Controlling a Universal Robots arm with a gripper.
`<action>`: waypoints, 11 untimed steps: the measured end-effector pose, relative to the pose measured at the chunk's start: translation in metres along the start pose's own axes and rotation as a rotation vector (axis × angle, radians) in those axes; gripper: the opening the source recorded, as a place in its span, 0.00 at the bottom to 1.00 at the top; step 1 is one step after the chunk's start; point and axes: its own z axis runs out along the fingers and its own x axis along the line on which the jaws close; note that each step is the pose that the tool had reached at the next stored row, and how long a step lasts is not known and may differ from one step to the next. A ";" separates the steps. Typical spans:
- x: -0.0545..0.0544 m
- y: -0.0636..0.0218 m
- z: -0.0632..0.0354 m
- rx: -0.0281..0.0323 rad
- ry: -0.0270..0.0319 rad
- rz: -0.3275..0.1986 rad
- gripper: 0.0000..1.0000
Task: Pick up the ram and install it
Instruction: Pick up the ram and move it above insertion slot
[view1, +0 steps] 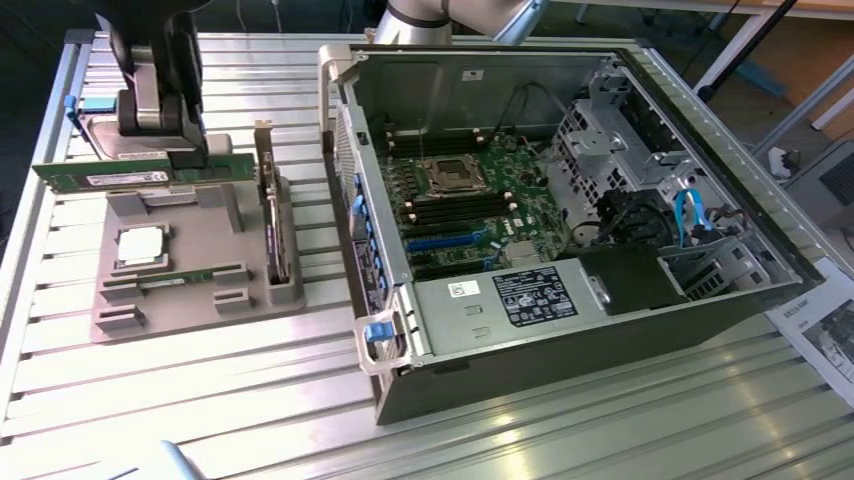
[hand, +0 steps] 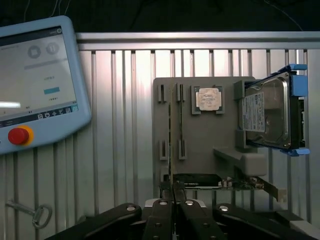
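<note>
The ram (view1: 114, 176) is pinched in my tool (view1: 176, 165), which is narrowed onto its thin board, with most of its length sticking out to one side. It hangs level over the grey holder (view1: 200, 300). A second stick (view1: 180, 279), a processor (view1: 140, 246) and an upright card (view1: 268, 225) sit beneath my tool. The open case (view1: 414, 85) stands well aside on the bench (view1: 200, 400).

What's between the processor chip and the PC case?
The upright dark expansion card, standing in the gray holder; the exterior view shows it.
</note>
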 end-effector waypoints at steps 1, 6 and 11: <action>0.000 -0.0021 -0.0001 -0.0001 0.0001 0.000 0.12; 0.000 -0.0151 -0.0007 -0.0001 0.0001 -0.001 0.12; 0.001 -0.0343 -0.0015 -0.0001 0.0002 -0.003 0.12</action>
